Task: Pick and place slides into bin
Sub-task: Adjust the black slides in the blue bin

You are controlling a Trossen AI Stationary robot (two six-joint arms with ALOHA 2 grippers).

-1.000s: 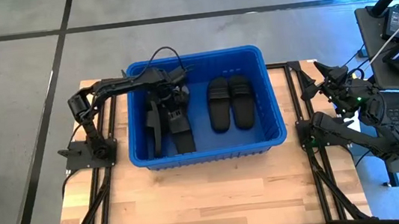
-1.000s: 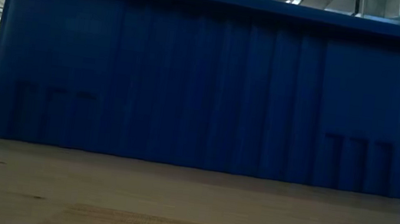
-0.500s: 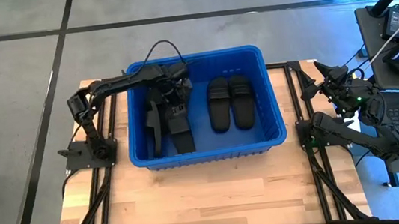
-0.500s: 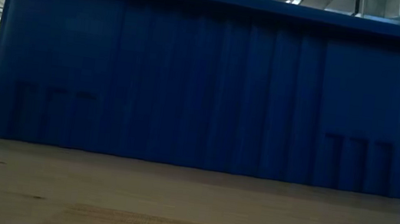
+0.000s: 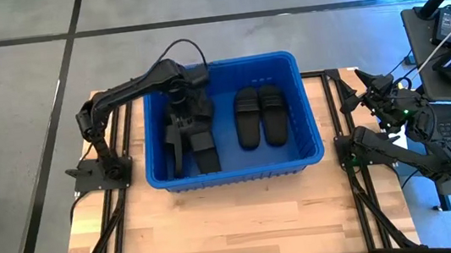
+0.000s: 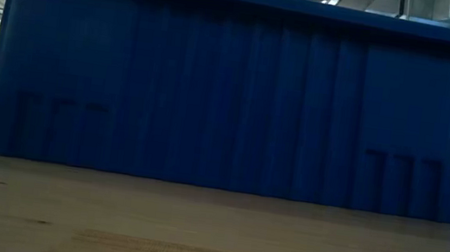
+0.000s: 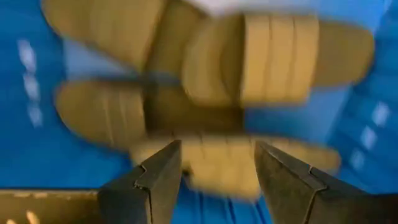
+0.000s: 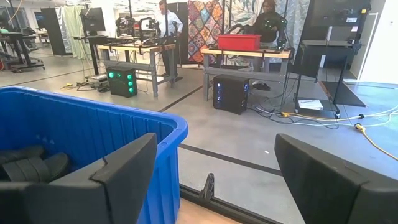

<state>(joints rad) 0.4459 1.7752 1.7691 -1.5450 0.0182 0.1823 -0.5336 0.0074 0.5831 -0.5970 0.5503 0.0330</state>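
Bin (image 5: 311,146): bright blue tub, centre of the wooden tabletop (image 5: 245,226).

Slides: one pair (image 5: 260,116) lies flat and side by side in the bin's 3 o'clock half; a jumbled pile (image 5: 194,147) of further slides occupies the 9 o'clock half, exact count unclear.

Left tool (image 5: 187,114): over the pile inside the bin, fingers spread, nothing pinched; slides show just beyond its fingertips (image 7: 163,174).

Right tool (image 5: 367,79): off the bin's 3 o'clock side, fingers spread wide, empty.

Bin (image 5: 311,146) mid-table; slides (image 5: 260,116) paired inside right, others piled (image 5: 196,143) inside left.
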